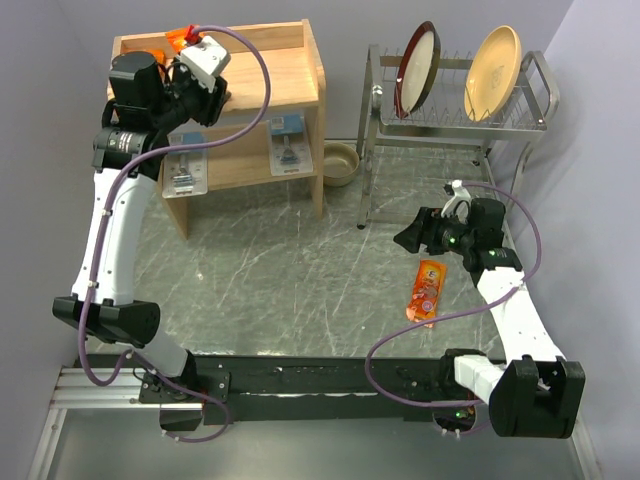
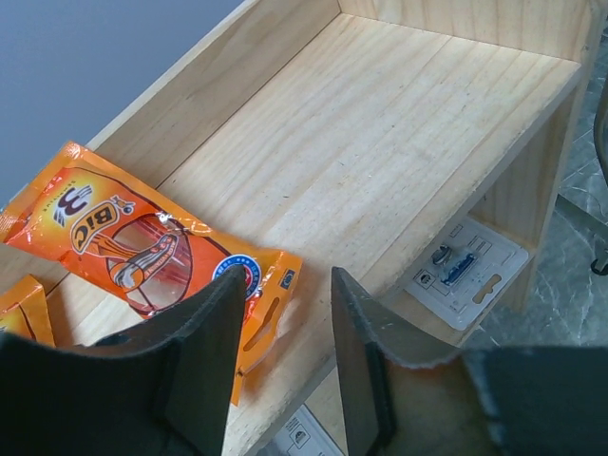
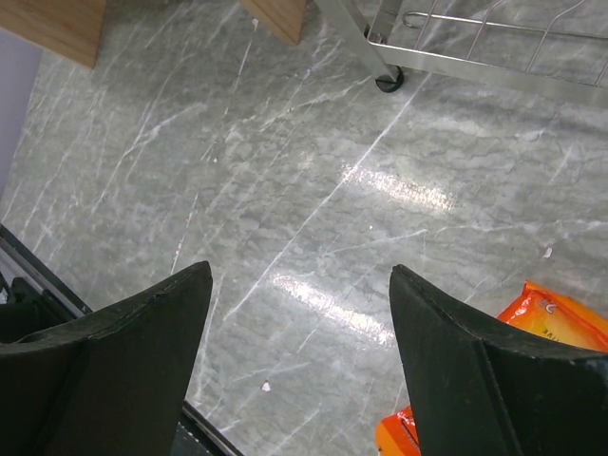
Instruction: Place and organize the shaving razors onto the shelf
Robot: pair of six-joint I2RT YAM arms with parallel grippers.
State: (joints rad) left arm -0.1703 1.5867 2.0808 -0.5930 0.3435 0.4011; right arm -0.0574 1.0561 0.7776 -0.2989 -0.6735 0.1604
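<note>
Reach favours the right arm: the orange pack point(image 1: 427, 290) lies on the tabletop point(image 1: 280, 270) just nearward of the right pincer point(image 1: 403, 238), long axis near-to-far. That pincer gapes wide, empty; the left pincer point(image 2: 287, 277), apart and empty, hangs over the shelf point(image 1: 290, 75).

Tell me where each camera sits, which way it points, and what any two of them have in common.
Top external: above and behind the robot, looking down on the table; shows the left arm at the shelf, the right arm by an orange pack on the table.
Left wrist: over the shelf's top tier, looking down; the left fingers, a second orange pack beyond them.
Right wrist: over the table, looking down; the right fingers wide apart.
Shared: top external and right wrist both show the pack on the table.
</note>
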